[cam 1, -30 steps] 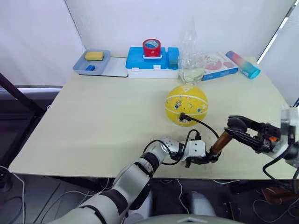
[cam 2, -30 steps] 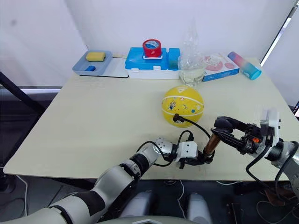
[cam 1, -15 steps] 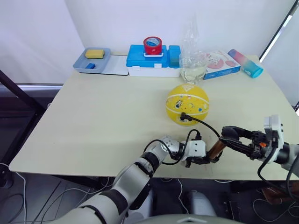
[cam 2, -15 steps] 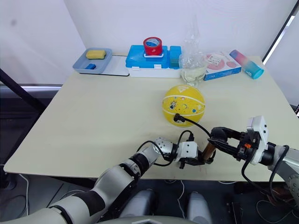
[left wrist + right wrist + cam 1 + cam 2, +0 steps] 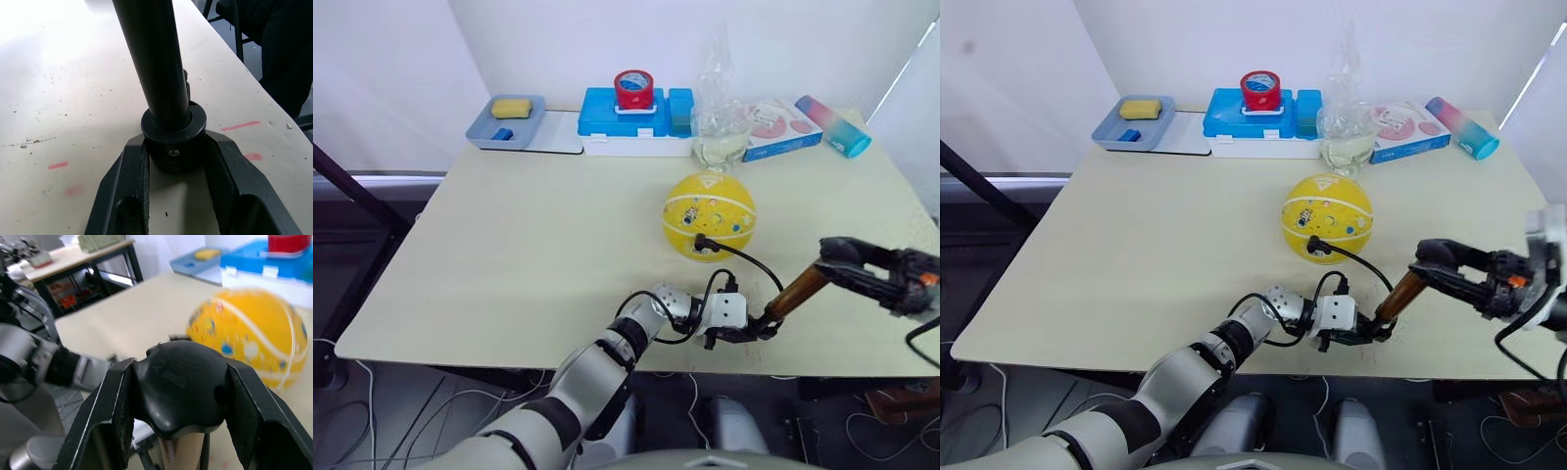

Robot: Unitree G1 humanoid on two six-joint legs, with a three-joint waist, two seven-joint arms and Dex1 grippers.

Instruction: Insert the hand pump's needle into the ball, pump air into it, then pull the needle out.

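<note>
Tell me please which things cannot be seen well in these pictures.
- The needle: too small in the eye views; where the hose meets the ball, the tip cannot be made out.
- The ball's far edge: blurred in the right wrist view.
- The pump's tube: its upper part is cut off by the left wrist view's edge.

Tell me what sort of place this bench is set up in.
Probably a robot lab or test room: a table fenced by plain white screens, loose cables on the floor, and a second workbench stacked with equipment in the right wrist view.

Red tape roll (image 5: 632,88) atop blue box (image 5: 636,113)
</note>
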